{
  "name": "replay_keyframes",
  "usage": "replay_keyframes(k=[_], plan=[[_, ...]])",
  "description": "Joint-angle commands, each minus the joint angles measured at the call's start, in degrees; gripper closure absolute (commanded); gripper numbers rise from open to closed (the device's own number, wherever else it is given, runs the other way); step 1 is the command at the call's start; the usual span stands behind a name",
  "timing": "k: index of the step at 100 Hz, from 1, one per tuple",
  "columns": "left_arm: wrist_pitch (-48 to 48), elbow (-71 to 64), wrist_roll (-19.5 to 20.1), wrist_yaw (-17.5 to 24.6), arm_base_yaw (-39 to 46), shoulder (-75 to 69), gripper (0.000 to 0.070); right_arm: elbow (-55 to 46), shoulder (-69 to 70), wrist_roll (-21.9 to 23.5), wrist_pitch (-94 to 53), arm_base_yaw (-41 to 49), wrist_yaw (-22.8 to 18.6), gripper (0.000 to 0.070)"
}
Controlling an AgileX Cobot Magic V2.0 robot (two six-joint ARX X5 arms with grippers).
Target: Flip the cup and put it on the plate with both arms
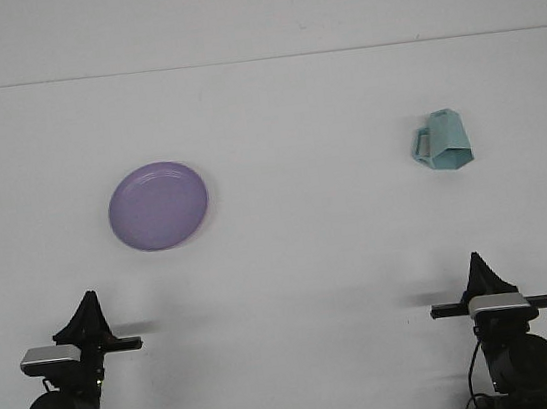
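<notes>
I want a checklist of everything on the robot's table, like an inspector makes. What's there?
Surface: white table, bare between the things.
Job's things: purple plate on the left, nothing on it; teal cup on the right, on its side, handle pointing left, far from the plate.
Clutter: nothing seen.
Grippers: left gripper and right gripper at the near edge, holding nothing, both far from the cup.
Cables: dark cable beside the right arm's base.
Surroundings: plain white wall behind.
</notes>
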Motion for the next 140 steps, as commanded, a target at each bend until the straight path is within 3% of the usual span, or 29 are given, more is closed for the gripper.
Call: replay_keyframes(k=[1,34,45,75,88,99,115,130,140], plan=[[0.55,-1.18,0.31,0.07,0.04,-0.07,0.0687,-0.15,-0.04,0.98,0.61,-0.02,0.17,0.07],[0.55,-1.18,0.31,0.07,0.04,-0.07,0.0687,-0.15,-0.04,0.98,0.61,-0.02,0.17,0.07],[0.55,-1.18,0.31,0.07,0.04,-0.07,0.0687,-0.15,-0.04,-6.47,0.92,-0.04,0.46,0.07],[0.57,-1.18,0.24,0.07,0.04,-0.07,0.0687,-0.15,-0.04,-6.27,2.78,-0.04,0.13,0.07],[0.55,-1.18,0.22,0.07,0.04,-0.07,0.0687,-0.15,-0.04,0.44,2.89,0.07,-1.62,0.07],[0.57,-1.18,0.22,0.07,0.04,-0.07,0.0687,-0.15,-0.04,3.93,2.95,0.07,-1.42,0.07],[0.55,-1.18,0.22,0.07,0.04,-0.07,0.0687,0.22,-0.04,12.85,6.67,0.04,-0.66,0.07],[0.55,-1.18,0.07,0.07,0.04,-0.07,0.0687,6.99,3.26,14.23,3.15,0.04,4.66,0.07],[0.55,-1.18,0.07,0.07,0.04,-0.07,0.0687,12.98,9.4,12.17,2.62,0.04,4.92,0.07]])
